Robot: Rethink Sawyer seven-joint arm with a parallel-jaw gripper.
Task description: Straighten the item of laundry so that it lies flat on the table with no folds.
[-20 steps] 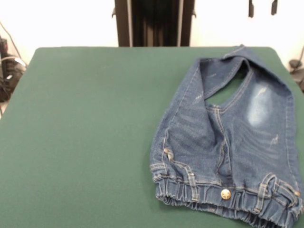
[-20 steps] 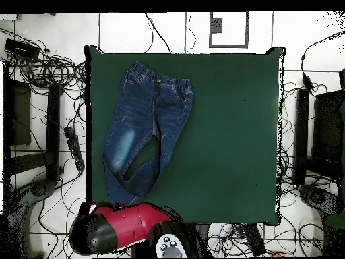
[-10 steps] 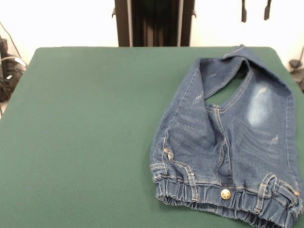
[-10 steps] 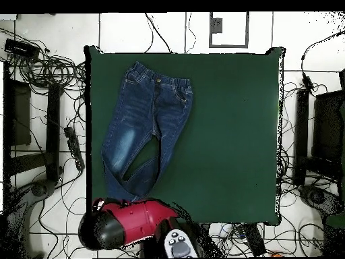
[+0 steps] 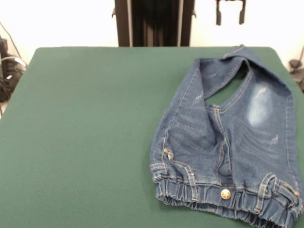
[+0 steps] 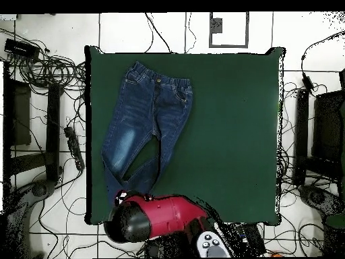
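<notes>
Denim, blue and faded, is the one item on the table: a single small pair of jeans point(image 5: 228, 147). In the front view it lies at the right side of the dark green table point(image 5: 85, 133), with the gathered waistband point(image 5: 228, 202) toward the near edge and the two legs going away to the far right corner. I count one brass button point(image 5: 225, 194) in the middle of the waistband and one whitish patch point(image 5: 260, 107) on the right leg. The legs part and then meet again at their far ends, so one triangle of green cloth shows between them. The gripper point(image 5: 230, 13) hangs at the top edge of this view, above the far edge of the table and not touching the jeans; its two dark fingers point(image 5: 219, 17) stand apart with nothing between them.

From the overhead view most of the pair point(image 6: 145, 128) is seen (the front view cuts it at the right and the bottom). It lies in the left half of the table point(image 6: 229, 135), waistband near the top edge, legs running down and to the left. The leg ends cross over each other just above the red and black arm point(image 6: 158, 217), which covers the bottom edge of the table. Only this view shows the arm's body and the many cables point(image 6: 47, 67) on the floor around the table; the gripper fingers cannot be seen in it.
</notes>
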